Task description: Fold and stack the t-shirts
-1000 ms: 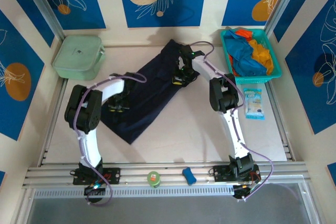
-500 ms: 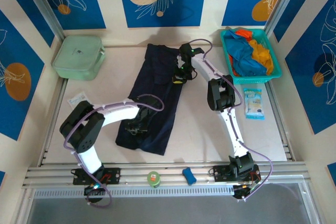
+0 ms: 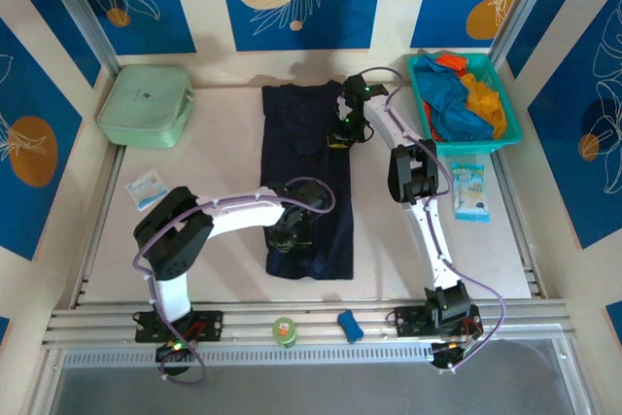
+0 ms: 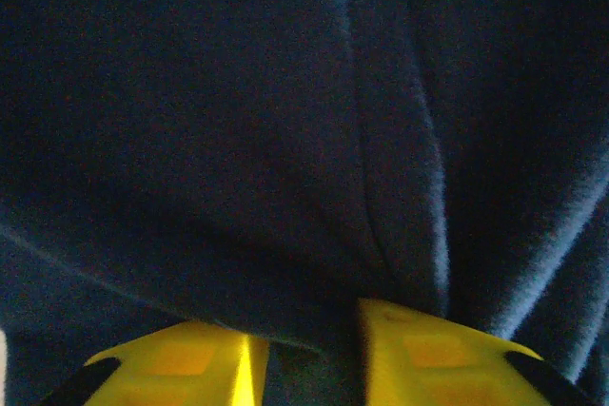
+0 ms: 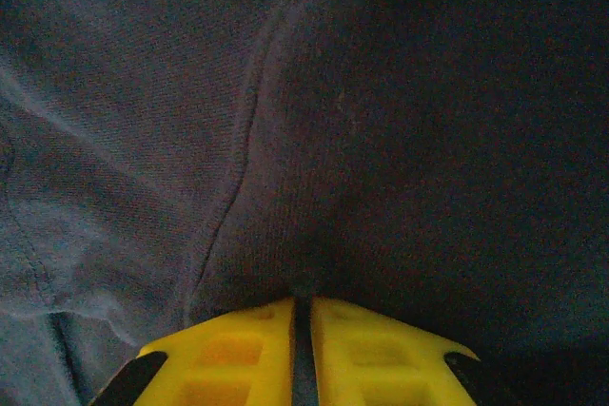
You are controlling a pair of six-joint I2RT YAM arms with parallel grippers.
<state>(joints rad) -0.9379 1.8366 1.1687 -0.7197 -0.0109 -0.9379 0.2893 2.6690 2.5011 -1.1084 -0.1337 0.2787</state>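
Navy t-shirt (image 3: 306, 172) lies as a long strip running almost straight up and down the middle of the top view, its upper end near the back wall and its lower hem short of the front rail. A second ago it slanted from upper centre down to the lower left, so the cloth has swung round and straightened. The left pincer (image 3: 290, 235) sits on the lower part of the strip, having travelled from the left side of the bench (image 3: 214, 167) to lower centre. In its wrist view the yellow fingers (image 4: 181, 363) stand narrowly apart with a fold of the dark cloth gathered between them. The right pincer (image 3: 342, 133) has moved little and sits at the strip's upper right edge. Its fingers (image 5: 366, 349) are nearly together (only a thin dark slit shows), with a crease of the shirt running into them. Bright blue and orange t-shirts (image 3: 466, 99) are heaped in the teal basket (image 3: 505, 133) at upper right.
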